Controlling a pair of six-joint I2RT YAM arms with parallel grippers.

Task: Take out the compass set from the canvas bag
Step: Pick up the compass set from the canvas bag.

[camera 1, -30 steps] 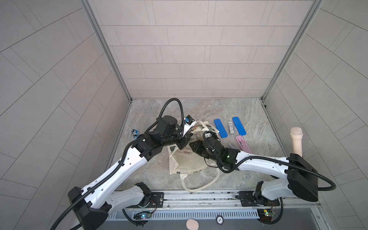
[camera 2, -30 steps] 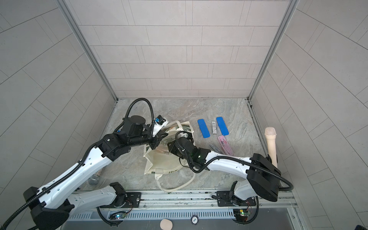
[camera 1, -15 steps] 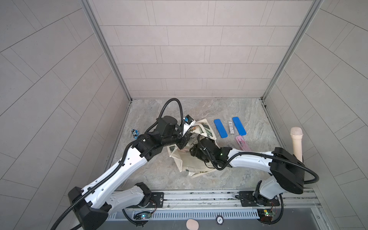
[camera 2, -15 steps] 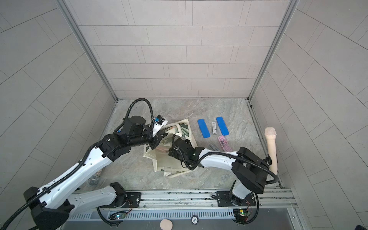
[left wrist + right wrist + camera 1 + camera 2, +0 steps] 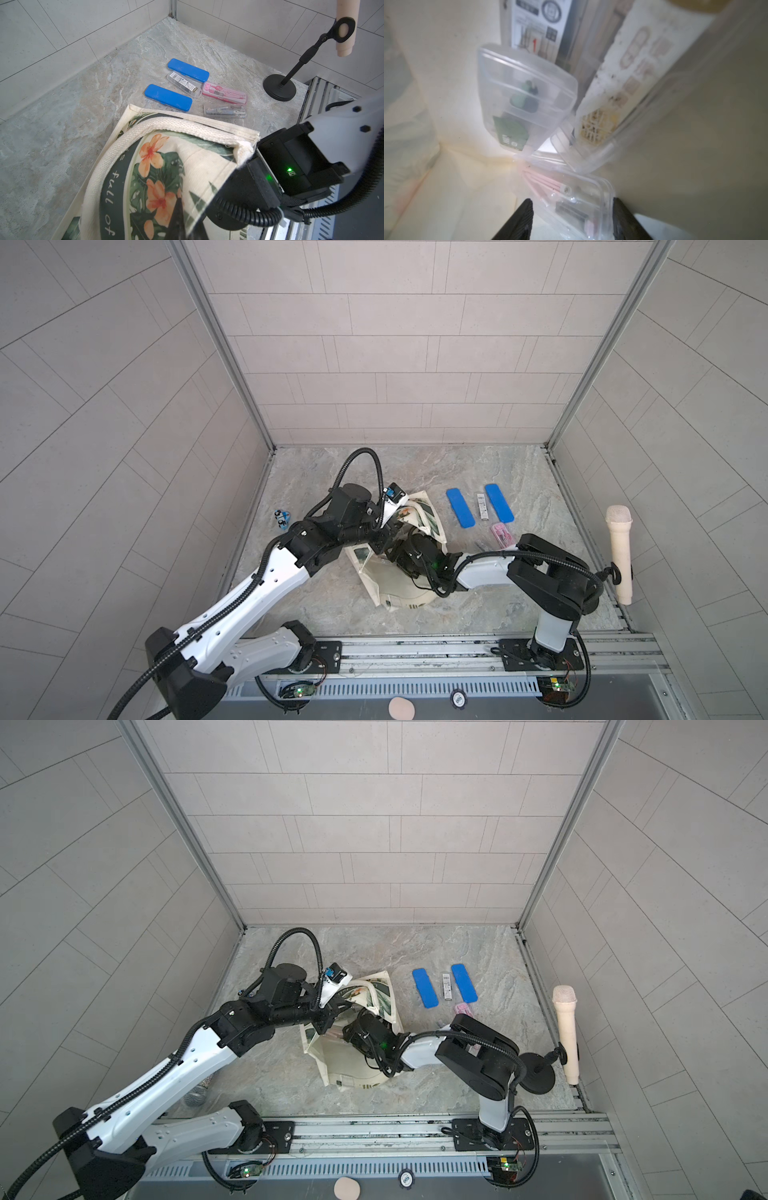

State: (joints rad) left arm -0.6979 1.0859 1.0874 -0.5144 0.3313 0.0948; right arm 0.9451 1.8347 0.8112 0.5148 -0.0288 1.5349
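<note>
Cream canvas bag (image 5: 395, 585) sits mid-desk, its rim pinched tight in the left gripper (image 5: 381, 540), while the right gripper (image 5: 572, 209), freshly plunged inside, spreads its jaws astride the compass set (image 5: 577, 191) there, so a grab looks imminent.

The right end effector's fingers are out of sight in both top views, swallowed by the mouth of the canvas bag (image 5: 399, 585); in its wrist view its fingers (image 5: 523, 216) and the compass set (image 5: 577, 199) between them run off the edge, so whether they press on the case cannot be told. The other clear cases (image 5: 527, 93) are blurred. The left end effector (image 5: 381, 544) shows its wrist camera only one dark finger (image 5: 178, 212), cut off at the edge, and the small blue thing (image 5: 282, 519) at the side of the desk (image 5: 415, 472) is too small to name.
</note>
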